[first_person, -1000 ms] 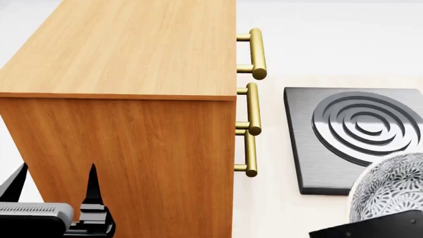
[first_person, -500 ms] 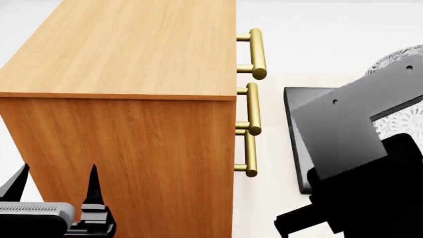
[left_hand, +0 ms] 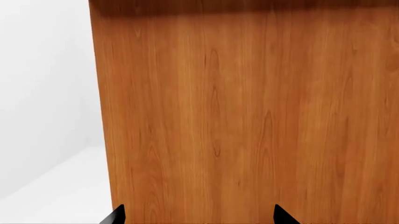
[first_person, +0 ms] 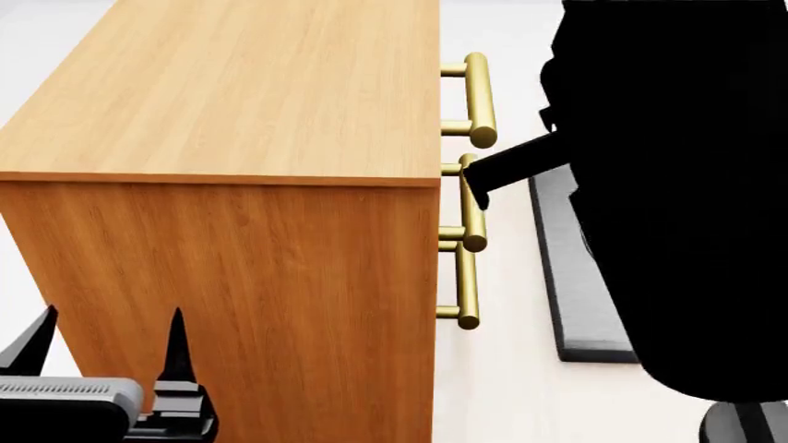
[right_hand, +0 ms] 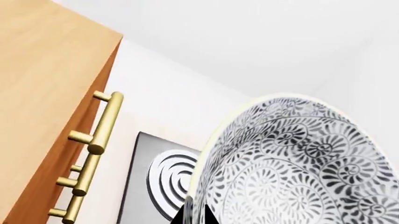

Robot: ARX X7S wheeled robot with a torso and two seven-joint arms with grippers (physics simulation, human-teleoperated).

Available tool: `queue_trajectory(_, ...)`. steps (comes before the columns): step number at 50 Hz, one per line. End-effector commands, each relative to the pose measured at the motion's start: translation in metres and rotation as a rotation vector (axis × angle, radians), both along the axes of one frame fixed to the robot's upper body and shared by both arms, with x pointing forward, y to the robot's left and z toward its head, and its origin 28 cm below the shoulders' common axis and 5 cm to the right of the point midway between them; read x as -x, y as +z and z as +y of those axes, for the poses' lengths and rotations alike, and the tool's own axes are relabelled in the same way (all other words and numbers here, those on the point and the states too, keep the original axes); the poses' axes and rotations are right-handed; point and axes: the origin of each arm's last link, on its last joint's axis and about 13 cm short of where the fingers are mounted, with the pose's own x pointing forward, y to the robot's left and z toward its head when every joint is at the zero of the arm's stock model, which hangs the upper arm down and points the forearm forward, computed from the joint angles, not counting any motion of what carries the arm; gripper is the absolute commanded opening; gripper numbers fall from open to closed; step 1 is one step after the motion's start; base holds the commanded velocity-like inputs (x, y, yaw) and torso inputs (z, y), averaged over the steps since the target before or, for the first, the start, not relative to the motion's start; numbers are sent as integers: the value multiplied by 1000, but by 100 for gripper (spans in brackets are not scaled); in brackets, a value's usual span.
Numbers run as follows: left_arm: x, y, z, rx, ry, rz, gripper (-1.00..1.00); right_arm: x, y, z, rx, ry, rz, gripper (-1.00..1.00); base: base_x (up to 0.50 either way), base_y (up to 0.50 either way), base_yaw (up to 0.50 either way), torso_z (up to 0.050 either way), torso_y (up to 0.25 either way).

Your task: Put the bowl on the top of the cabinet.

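The orange-brown cabinet [first_person: 246, 83] fills the left of the head view, with three brass handles [first_person: 478, 97] on its front. It also shows in the right wrist view [right_hand: 44, 93] and fills the left wrist view [left_hand: 249, 116]. The white bowl [right_hand: 293, 158] with grey leaf pattern shows only in the right wrist view. It is tilted and held in the air beside the cabinet's handle side. My right gripper [right_hand: 194, 215] is shut on its rim. In the head view my black right arm [first_person: 677, 185] hides the bowl. My left gripper [first_person: 105, 346] is open and empty, low by the cabinet's near side [left_hand: 199, 217].
A grey square slab [first_person: 573, 277] with raised concentric rings lies on the pale surface right of the cabinet, and it also shows left of the bowl in the right wrist view [right_hand: 156, 177]. White walls stand behind. The right arm blocks the right half of the head view.
My right arm has risen with the bowl, from the lower right up in front of the head camera, and it now hides the bowl and most of the slab. The left arm has not moved.
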Motion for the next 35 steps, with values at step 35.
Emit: queue_trajectory(35, 3, 0, -1, -2, -7, 1, 100, -6, 42, 89, 86, 184, -61, -100, 0, 0, 0, 0, 0)
